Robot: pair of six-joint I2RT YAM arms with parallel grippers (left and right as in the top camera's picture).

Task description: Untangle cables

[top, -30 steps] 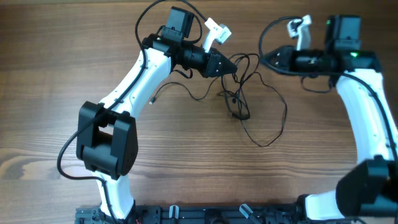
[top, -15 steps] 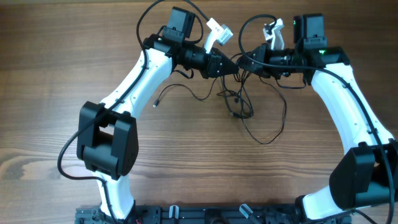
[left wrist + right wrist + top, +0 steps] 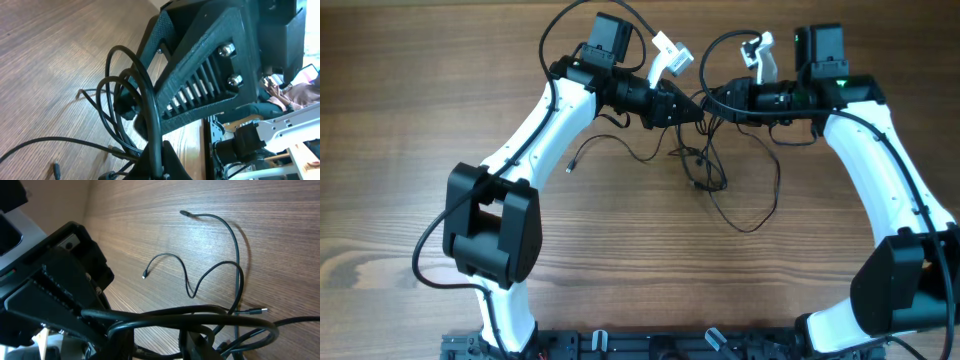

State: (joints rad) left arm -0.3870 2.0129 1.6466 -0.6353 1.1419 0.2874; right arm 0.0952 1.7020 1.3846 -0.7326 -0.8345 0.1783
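Between the two sets of jaws, nearly tip to tip, the cables bunch in a knot. Left gripper jaws pressed together, pinching a cable strand. Right gripper just beside it, facing it; strands cross its fingers, jaws are partly open, not gripping. Below both jaws the tangle hangs down. One plug end lies well left of the left jaws.

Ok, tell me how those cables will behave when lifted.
Probably floppy: the cables lie in loose loops. Likely light, being so thin. They may drag together, since they cross near the middle.
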